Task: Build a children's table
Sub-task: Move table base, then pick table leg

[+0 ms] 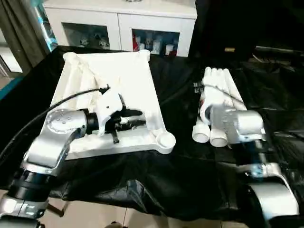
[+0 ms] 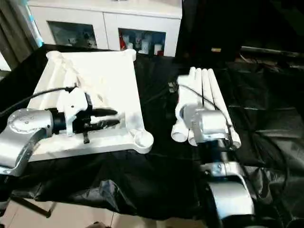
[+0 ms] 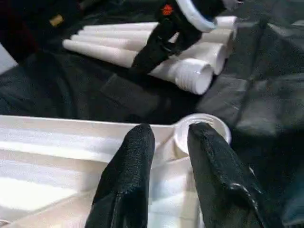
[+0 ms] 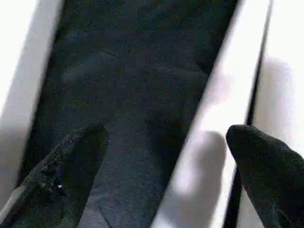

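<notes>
The white plastic rectangular tabletop (image 1: 118, 76) lies underside up on the black cloth-covered bench (image 1: 180, 175) — a sensible pose, since its round corner sockets (image 1: 166, 139) then face upward to receive legs. One tabletop; three sockets are visible. Beside it, apart, lie the long white tapered tube legs (image 1: 219, 90), bundled side by side — four by the look of it. The left gripper (image 1: 137, 118) hovers over the tabletop, fingers partly apart, empty. The right gripper (image 4: 166, 156) hangs wide open above the legs, probably to take one.
</notes>
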